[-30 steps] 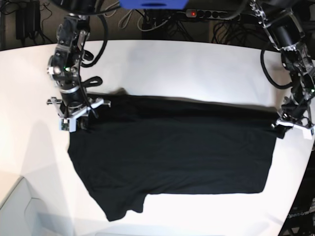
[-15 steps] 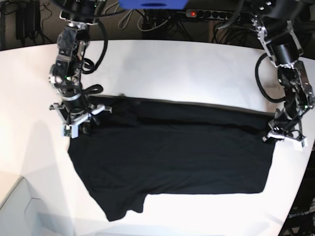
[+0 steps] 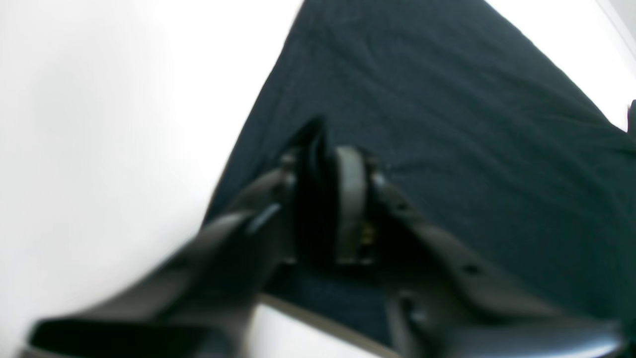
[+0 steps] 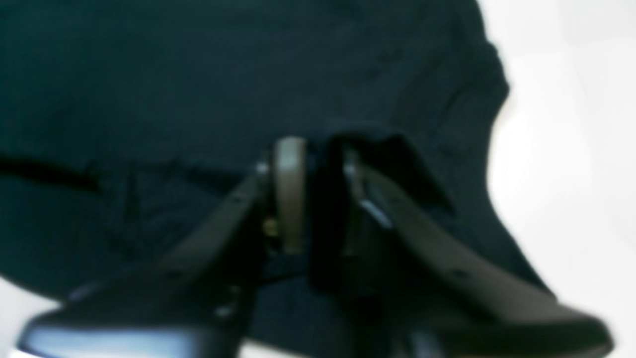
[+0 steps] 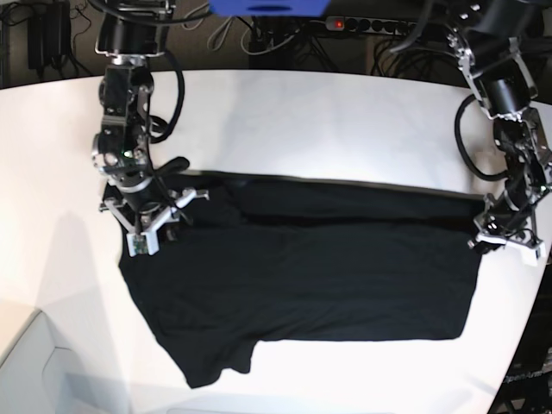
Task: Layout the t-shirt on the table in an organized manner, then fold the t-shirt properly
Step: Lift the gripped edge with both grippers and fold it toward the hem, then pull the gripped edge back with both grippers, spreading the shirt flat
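- My arms are black jointed metal with looping black cables.
- My left end effector has dark curved fingers and grey pads.
- White brackets sit above my right end effector.

The t-shirt is seen to be of soft, matt black cloth, with fine wrinkles shown close up in the left wrist view; no sheen is given off. The desk is topped with a smooth white surface on which light is softly reflected. The left gripper is formed of dark matt plastic, with a paler grey pad on one finger. The right gripper is made of the same dark plastic, a dull tan-grey pad being set on one finger.
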Controlling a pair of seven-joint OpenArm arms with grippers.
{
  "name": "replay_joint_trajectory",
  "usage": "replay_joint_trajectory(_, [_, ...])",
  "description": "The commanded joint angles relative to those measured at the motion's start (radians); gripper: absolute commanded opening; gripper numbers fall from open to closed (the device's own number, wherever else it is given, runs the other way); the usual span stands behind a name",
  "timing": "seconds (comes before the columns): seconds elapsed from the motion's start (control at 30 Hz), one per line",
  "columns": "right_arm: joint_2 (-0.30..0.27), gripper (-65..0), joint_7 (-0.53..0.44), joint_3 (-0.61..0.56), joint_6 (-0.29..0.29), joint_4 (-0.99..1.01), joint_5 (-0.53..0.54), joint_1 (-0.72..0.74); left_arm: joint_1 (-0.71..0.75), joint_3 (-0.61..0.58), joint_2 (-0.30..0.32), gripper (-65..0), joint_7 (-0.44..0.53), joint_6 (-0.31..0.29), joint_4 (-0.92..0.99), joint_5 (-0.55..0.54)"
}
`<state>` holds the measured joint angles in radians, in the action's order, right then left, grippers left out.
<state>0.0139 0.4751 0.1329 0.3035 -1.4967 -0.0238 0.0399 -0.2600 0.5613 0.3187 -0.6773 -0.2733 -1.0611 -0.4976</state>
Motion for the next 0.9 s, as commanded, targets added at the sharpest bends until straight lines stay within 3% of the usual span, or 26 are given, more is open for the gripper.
replay_joint_trajectory(0.0, [-0.005,-44.9,-0.016,0.006,0.006,-0.031,0.005,0.018,-0.02,0.006,0.018,-41.5,0.018,-0.007,-0.017,-0.013])
replay_joint_trajectory(0.1, [-0.005,-37.2,-0.006,0.012,0.006,-0.088,0.005,0.007,-0.017,0.03,0.018,-31.4,0.017,-0.013,-0.026,-0.02])
replay_joint_trajectory(0.23, [0.001,-30.4,-0.008,0.075,0.006,-0.19,0.008,-0.047,0.0,0.151,0.01,-24.7,0.006,-0.016,-0.028,-0.022])
replay_joint_trajectory(0.6, [0.024,-28.5,-0.011,0.138,0.006,-0.282,0.009,-0.211,0.089,0.176,0.0,-24.0,0.018,-0.016,-0.017,-0.013])
replay_joint_trajectory(0.87, [0.047,-28.5,-0.013,0.136,0.006,-0.273,0.009,-0.259,0.087,0.039,0.004,-24.3,0.02,-0.016,0.006,-0.011])
